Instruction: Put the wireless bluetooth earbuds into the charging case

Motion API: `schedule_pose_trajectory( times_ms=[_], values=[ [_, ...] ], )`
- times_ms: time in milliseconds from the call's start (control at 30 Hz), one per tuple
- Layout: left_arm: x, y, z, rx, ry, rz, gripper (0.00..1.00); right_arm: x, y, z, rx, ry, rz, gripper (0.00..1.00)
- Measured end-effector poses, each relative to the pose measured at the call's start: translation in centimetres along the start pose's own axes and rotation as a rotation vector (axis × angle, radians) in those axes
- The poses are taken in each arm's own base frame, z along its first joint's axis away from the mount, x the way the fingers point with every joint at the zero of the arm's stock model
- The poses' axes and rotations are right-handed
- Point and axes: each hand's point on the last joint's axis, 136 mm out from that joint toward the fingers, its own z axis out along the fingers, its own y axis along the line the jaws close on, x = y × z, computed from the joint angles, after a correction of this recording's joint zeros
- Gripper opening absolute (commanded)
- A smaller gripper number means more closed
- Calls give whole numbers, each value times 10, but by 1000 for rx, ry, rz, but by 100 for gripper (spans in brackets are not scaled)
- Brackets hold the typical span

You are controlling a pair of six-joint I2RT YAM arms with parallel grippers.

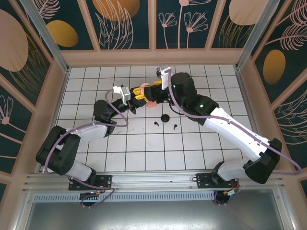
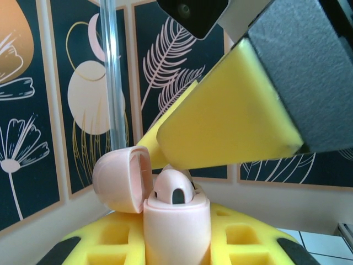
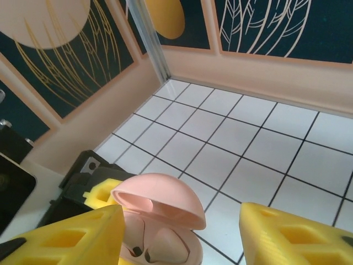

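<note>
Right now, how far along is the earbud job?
Done: a pale pink earbud sits in the open pale pink charging case. In hand: left gripper shut on that case, right gripper open over it. Left: two tiny black stemmed earbuds lie loose on the white tiled table by a round black case.

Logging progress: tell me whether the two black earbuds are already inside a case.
No: both black earbuds lie loose on the white tiled table, near the round black case.
</note>
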Motion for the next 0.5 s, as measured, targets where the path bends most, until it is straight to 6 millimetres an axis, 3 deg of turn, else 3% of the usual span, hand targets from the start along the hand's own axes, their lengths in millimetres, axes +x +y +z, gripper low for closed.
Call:
schedule_pose_trajectory(
  times_ms=[167,267,400,500],
  values=[
    [-1,0,1,2,-5,5,0,-25,8,-9,-37,-46,31,67],
    [1,0,1,1,-1,1,0,-47,5,-18,-40,-85,57,61],
    [2,1,1,3,0,1,0,-81,-11,-30,-29,-123,111,34],
    [3,-1,1,10,4,16,0,-102,-25,-22,-24,-117,142,12]
  ],
)
